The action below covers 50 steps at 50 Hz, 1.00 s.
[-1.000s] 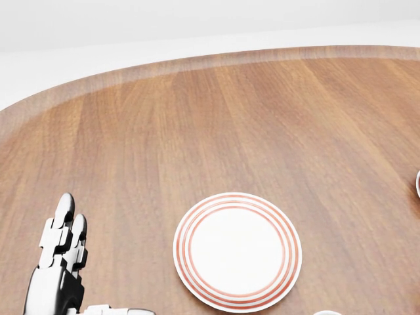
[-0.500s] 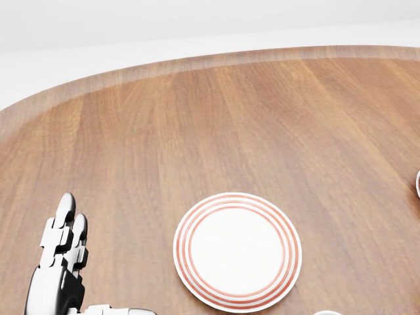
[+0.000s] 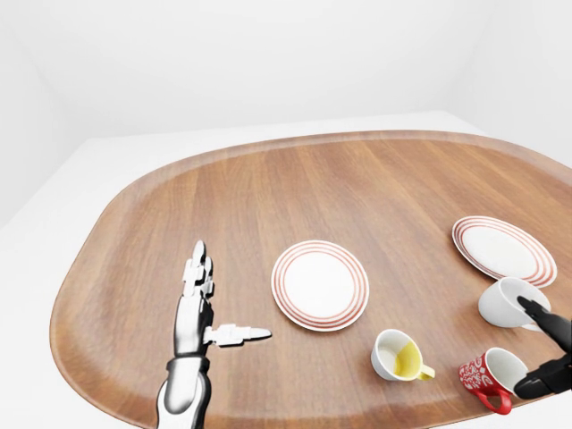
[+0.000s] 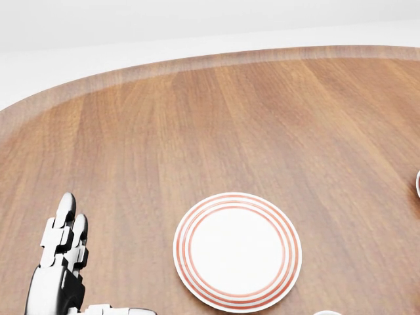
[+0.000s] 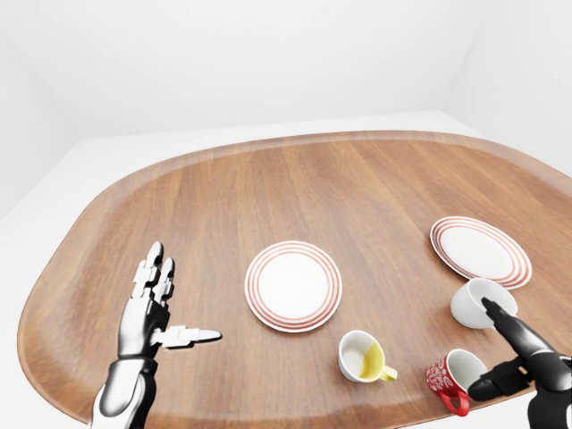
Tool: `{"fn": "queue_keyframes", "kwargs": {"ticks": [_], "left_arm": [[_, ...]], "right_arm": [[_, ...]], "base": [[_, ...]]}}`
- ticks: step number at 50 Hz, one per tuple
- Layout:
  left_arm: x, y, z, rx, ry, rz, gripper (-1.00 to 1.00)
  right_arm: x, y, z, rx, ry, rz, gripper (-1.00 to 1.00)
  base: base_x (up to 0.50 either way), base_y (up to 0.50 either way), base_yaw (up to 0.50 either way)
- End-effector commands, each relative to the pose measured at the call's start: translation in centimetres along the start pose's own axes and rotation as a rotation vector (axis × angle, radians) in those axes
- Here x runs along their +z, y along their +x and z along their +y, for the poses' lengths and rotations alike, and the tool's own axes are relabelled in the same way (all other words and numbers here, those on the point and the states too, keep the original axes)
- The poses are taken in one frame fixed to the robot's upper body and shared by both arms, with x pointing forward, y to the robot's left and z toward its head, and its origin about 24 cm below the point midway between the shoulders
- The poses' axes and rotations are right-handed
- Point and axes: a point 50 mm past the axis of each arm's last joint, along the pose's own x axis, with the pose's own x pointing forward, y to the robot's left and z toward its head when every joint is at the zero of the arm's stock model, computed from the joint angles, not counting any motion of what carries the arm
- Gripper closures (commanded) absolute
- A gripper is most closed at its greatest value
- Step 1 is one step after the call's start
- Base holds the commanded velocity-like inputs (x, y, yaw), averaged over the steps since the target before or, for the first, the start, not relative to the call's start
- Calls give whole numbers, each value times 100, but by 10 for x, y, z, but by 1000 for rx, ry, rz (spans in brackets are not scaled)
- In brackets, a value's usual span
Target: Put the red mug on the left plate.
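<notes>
Right-eye view: red mug [image 5: 450, 375] upright, mouth facing up, robot hand [image 5: 502, 355] apparently unclenched around it.

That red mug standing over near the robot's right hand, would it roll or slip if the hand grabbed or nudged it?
The red mug stands upright, so a nudge would probably slide or tip it, not roll it. It looks like glazed ceramic: likely rigid, smooth and somewhat slippery. The right hand stands open beside its mouth.
</notes>
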Motion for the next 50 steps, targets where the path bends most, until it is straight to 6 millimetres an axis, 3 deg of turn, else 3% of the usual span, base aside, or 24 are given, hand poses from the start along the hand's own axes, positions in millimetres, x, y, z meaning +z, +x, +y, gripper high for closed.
{"fn": "queue_keyframes", "kwargs": {"ticks": [1, 27, 50], "left_arm": [[0, 0, 0, 0, 0, 0, -100], [1, 2, -2, -8, 5, -7, -100], [1, 3, -3, -6, 8, -8, -100]], "right_arm": [[-5, 4, 7, 35, 26, 9, -100], [-28, 22, 29, 136, 152, 72, -100], [-36, 33, 41, 158, 203, 116, -100]], "base": [[0, 0, 0], [0, 0, 0], [0, 0, 0]]}}
